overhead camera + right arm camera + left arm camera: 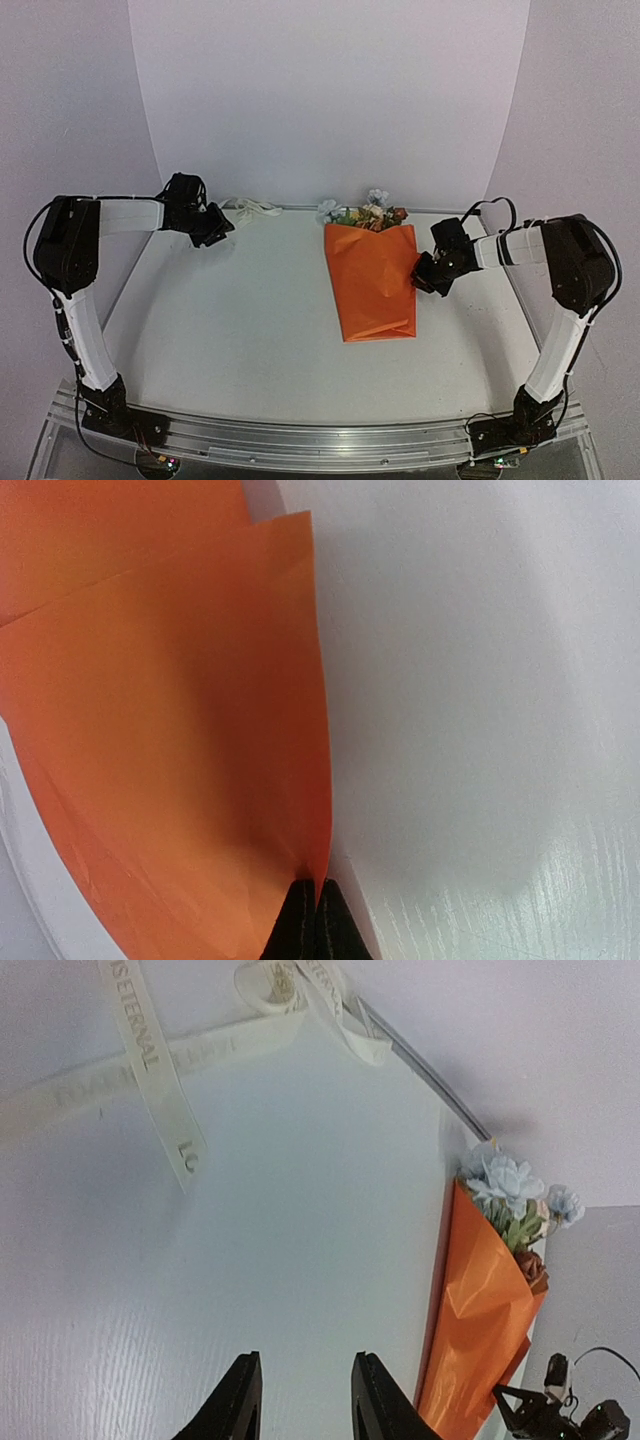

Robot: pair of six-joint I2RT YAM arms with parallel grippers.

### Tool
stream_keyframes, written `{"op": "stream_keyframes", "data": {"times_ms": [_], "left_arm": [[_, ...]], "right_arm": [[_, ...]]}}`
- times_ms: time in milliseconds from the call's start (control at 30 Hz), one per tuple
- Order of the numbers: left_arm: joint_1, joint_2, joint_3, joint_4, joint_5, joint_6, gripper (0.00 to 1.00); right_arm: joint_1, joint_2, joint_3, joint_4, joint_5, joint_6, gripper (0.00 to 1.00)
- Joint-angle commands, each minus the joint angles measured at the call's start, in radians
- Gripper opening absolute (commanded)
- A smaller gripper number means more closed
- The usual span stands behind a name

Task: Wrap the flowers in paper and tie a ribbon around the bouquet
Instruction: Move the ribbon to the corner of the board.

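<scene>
The paper (372, 285) lies folded as an orange cone in the middle of the table, with the flowers (368, 213) showing pale blue, cream and red above its far rim. My right gripper (420, 278) is at the cone's right edge, and in the right wrist view its tips (318, 885) are shut on the edge of the orange paper (170, 730). The cream ribbon (250, 208) lies loose at the back left. Just left of it hangs my left gripper (218, 228), open and empty (305, 1360), with the ribbon (150, 1060) stretched on the table beyond its fingers.
A curved white backdrop rises behind the table along a dark seam (430, 1080). White walls close in on both sides. The left wrist view also catches the paper cone (480, 1330), the flowers (510, 1185) and the right arm's gripper (560, 1410) past it.
</scene>
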Motion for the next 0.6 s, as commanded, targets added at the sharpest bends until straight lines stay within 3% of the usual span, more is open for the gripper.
{"op": "stream_keyframes", "data": {"times_ms": [0, 167, 400, 567], "left_arm": [[0.055, 0.097, 0.163, -0.069, -0.127, 0.087, 0.34], [0.093, 0.269, 0.350, -0.132, -0.237, 0.187, 0.39], [0.087, 0.500, 0.643, -0.197, -0.279, 0.344, 0.44], [0.039, 0.597, 0.766, -0.201, -0.351, 0.436, 0.51]], "right_arm": [[0.000, 0.000, 0.016, -0.001, 0.065, 0.014, 0.01], [0.000, -0.006, -0.004, 0.004, 0.065, 0.007, 0.08], [0.000, -0.074, -0.026, 0.000, 0.056, -0.032, 0.45], [-0.001, -0.116, -0.012, -0.023, 0.044, -0.047, 0.56]]}}
